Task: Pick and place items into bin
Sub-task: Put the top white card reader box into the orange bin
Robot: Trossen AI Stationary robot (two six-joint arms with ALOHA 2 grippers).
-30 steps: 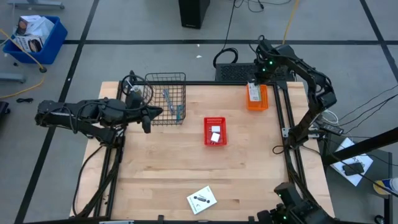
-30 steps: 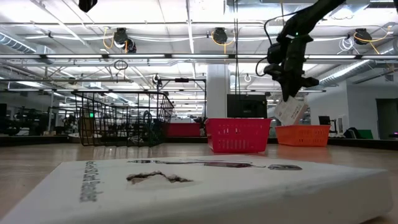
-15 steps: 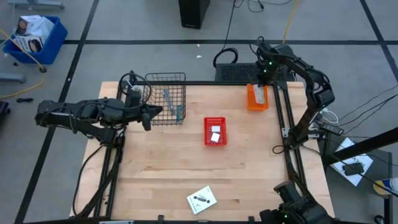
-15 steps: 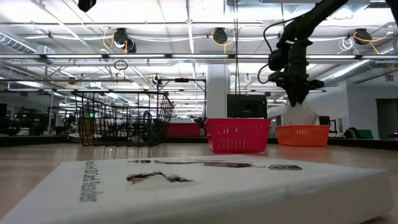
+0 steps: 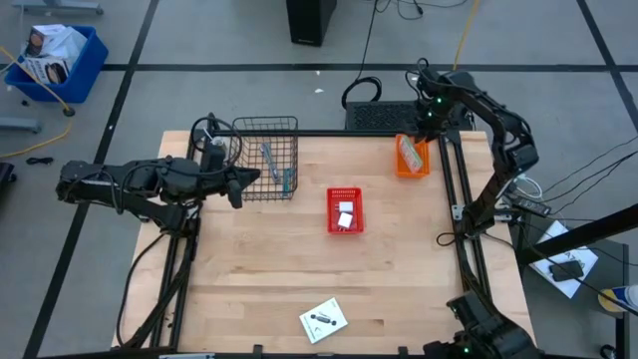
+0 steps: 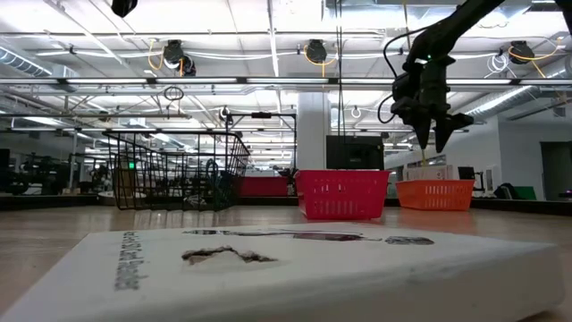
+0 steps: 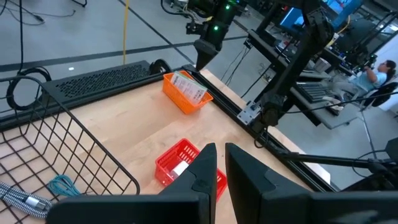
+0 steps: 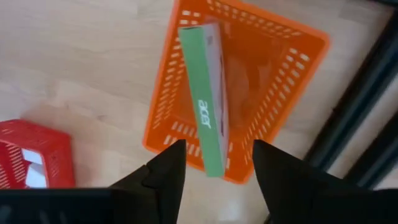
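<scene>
Right pincer (image 8: 213,163) spread above orange bin (image 8: 292,74); wrist view shows green-edged box (image 8: 208,99) inside.

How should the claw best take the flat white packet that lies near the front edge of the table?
The packet lies flat and alone on the bare table, turned at an angle. Probably come straight down from above and pinch across its two opposite long edges, with the claw turned to match that angle.

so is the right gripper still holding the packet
No, the right gripper is open above the orange bin, and the packet lies free inside it.
</scene>
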